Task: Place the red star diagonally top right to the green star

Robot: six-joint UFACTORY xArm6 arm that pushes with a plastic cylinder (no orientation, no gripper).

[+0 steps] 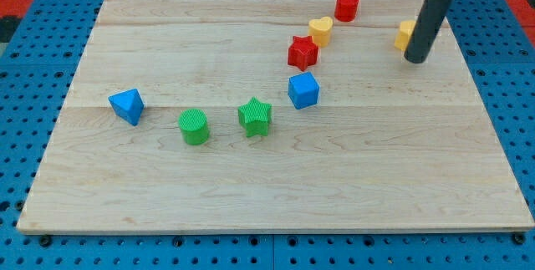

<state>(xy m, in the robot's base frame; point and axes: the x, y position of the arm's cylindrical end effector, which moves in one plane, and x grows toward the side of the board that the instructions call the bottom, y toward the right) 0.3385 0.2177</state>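
Note:
The red star (pixel 303 52) lies on the wooden board, up and to the right of the green star (pixel 255 116). The blue cube (pixel 303 90) sits between them, just below the red star. My tip (pixel 415 58) rests on the board at the view's upper right, far right of the red star, touching or just beside a yellow block (pixel 405 34) that the rod partly hides.
A yellow heart (pixel 321 29) sits just up-right of the red star, and a red cylinder (pixel 346 6) lies beyond it. A green cylinder (pixel 194 126) is left of the green star. A blue triangular block (pixel 127 105) lies at the left.

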